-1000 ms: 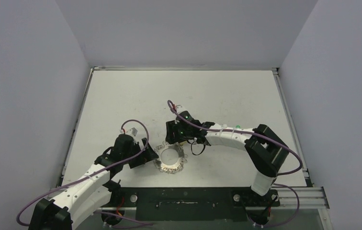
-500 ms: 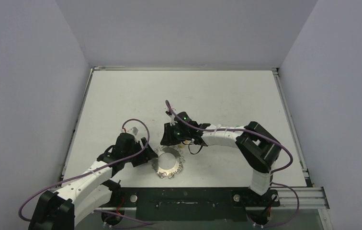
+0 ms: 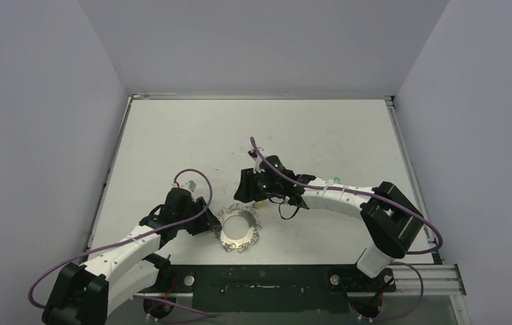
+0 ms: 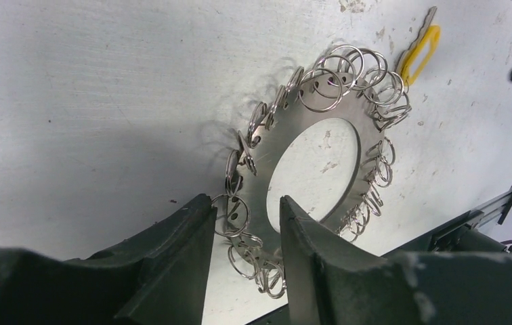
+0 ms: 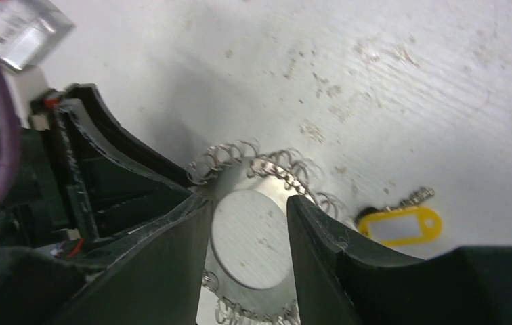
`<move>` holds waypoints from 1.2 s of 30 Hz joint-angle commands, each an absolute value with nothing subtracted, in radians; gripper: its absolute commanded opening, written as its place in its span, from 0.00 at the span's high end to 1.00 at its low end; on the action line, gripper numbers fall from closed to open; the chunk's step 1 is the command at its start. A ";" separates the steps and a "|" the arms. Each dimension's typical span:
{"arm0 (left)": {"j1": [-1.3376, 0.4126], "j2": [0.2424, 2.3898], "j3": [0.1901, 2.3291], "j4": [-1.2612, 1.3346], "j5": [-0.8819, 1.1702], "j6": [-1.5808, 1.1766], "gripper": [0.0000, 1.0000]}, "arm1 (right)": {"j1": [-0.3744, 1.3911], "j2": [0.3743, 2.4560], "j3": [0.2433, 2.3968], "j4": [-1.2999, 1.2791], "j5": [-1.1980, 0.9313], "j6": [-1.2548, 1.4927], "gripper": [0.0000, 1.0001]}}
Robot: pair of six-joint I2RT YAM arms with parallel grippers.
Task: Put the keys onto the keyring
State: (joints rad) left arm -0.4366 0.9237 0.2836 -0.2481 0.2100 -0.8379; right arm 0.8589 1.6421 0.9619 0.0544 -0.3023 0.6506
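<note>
The keyring (image 3: pixel 238 230), a flat silvery ring fringed with wire loops, lies on the table near the front. In the left wrist view my left gripper (image 4: pixel 246 210) stands open astride the near band of the keyring (image 4: pixel 277 145). One finger touches an outer loop and the other is at the hole's edge. My right gripper (image 5: pixel 248 203) hovers open and empty over the keyring (image 5: pixel 253 297). The yellow key (image 5: pixel 399 225) (image 4: pixel 421 47) lies flat just beyond the ring, apart from both grippers. A small green speck (image 3: pixel 335 179) behind the right forearm looks like the green key.
The white table (image 3: pixel 321 135) is walled on three sides by grey panels. A black rail (image 3: pixel 260 279) with the arm bases runs along the near edge, close in front of the ring. The left gripper's black body (image 5: pixel 118 183) sits right beside the ring in the right wrist view.
The left jaws have narrowed around the ring's band and the ring has shifted slightly towards the front. The right arm swung left, then back right, and its jaws closed partly.
</note>
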 commanded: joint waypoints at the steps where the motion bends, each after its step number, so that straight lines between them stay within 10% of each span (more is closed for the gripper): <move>1: -0.431 0.977 0.300 -0.200 0.223 -0.828 0.62 | 0.850 1.600 0.893 0.003 -0.230 0.651 0.54; 19: -0.421 1.225 0.435 -0.122 0.241 -0.747 0.76 | 0.853 1.455 0.586 0.090 -0.238 0.786 0.83; 36: -0.414 1.040 0.435 -0.314 0.247 -0.708 0.56 | 0.859 1.379 0.595 -0.008 -0.231 0.762 0.53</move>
State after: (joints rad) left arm -0.4213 1.0977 0.4721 -0.2947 0.2127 -0.6762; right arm 0.8516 1.3628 0.5781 -0.0105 -0.2176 0.7532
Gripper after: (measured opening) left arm 0.425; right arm 0.464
